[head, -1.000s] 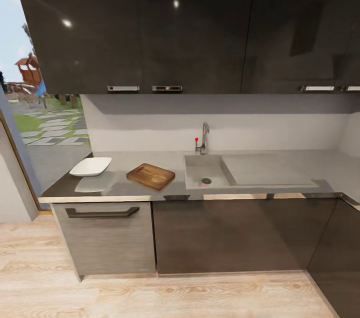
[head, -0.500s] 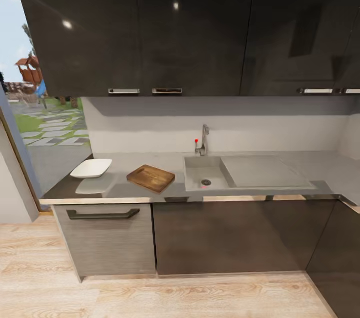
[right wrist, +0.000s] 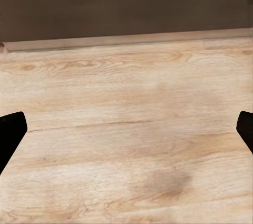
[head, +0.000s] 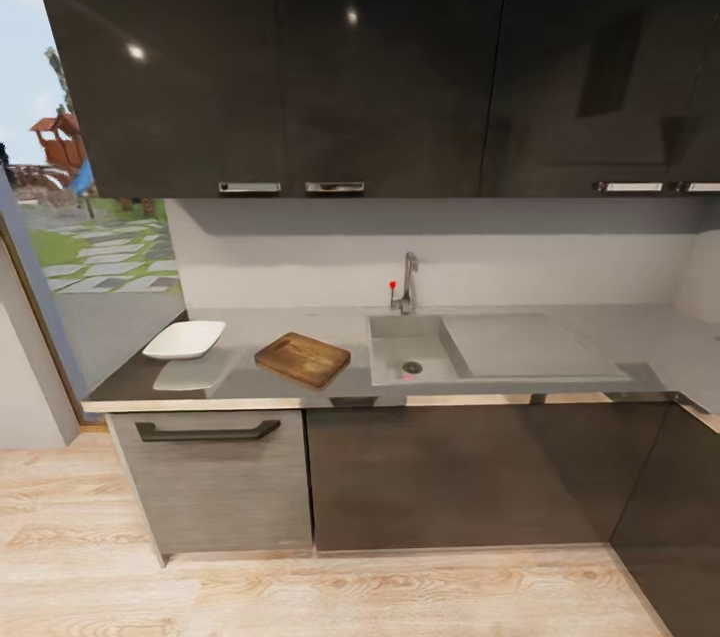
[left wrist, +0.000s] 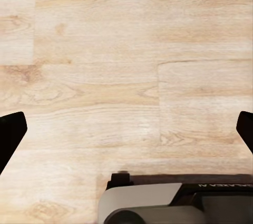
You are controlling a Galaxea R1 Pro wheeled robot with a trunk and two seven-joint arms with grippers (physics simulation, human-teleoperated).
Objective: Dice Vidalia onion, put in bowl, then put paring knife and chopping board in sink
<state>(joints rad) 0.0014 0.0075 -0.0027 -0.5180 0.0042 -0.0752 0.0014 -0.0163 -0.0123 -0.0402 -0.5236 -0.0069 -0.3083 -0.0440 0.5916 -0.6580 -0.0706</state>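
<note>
The grey sink point(head: 440, 329) is set into the countertop point(head: 250, 383), with a chrome tap point(head: 408, 282) and red knob behind it. A small pinkish bit of the Vidalia onion point(head: 409, 377) peeks over the basin's front wall, near the drain. Left of the sink lies the brown chopping board point(head: 302, 358). The white bowl point(head: 184, 339) stands further left. The paring knife is out of view. My left gripper point(left wrist: 126, 134) hangs open above the wooden floor, its fingers point(left wrist: 9, 135) wide apart. My right gripper point(right wrist: 126, 134) is open too, over the floor beside a dark cabinet base.
Dark glossy wall cabinets point(head: 300, 57) hang over the counter. Dark base cabinets and a drawer front with a long handle point(head: 207, 431) stand below it. A glazed opening point(head: 60, 217) is at the left. Wooden floor point(head: 350, 592) lies between me and the counter. My base point(left wrist: 158, 203) shows below the left gripper.
The whole head picture has slid down a few pixels, so the camera has moved. The board, bowl and onion keep their places on the counter and in the sink.
</note>
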